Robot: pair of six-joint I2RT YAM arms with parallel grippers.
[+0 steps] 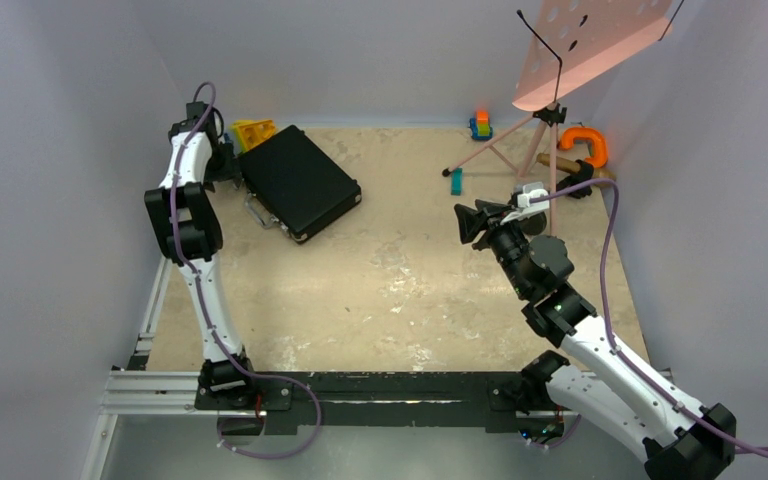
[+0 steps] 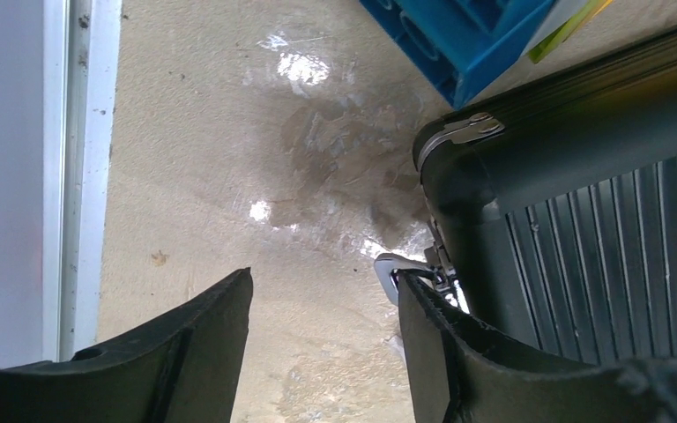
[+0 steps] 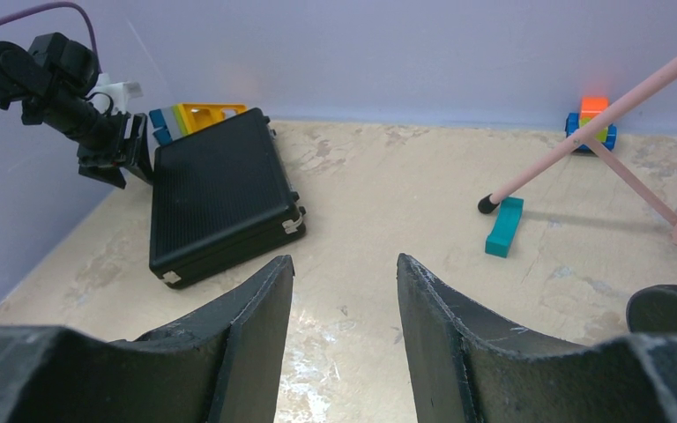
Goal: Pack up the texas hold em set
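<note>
You are looking at the briefcase lying flat with its lid down at the far left of the table, skewed to the table's edges. Its far corner is sitting just beside the yellow and blue blocks, and the left wall is running close along that side, so room is tight there. The widest bare stretch is lying across the middle and near part of the table, between the two arms. The pink music stand, a teal block and an orange curved piece are crowding the far right.

The lid is hiding whatever is inside the case. The left wrist view is showing you only one silver corner and part of the ribbed face, cut off at the picture's edge. You cannot tell whether one finger is touching the silver fitting beside it.

The left arm is reaching far along the left edge with its elbow folded. The left gripper is pointing down by the case's left side with its jaws parted over bare table, gripping nothing. The right gripper is hovering above mid-table, facing the case, well apart from it, with its jaws parted and empty.
</note>
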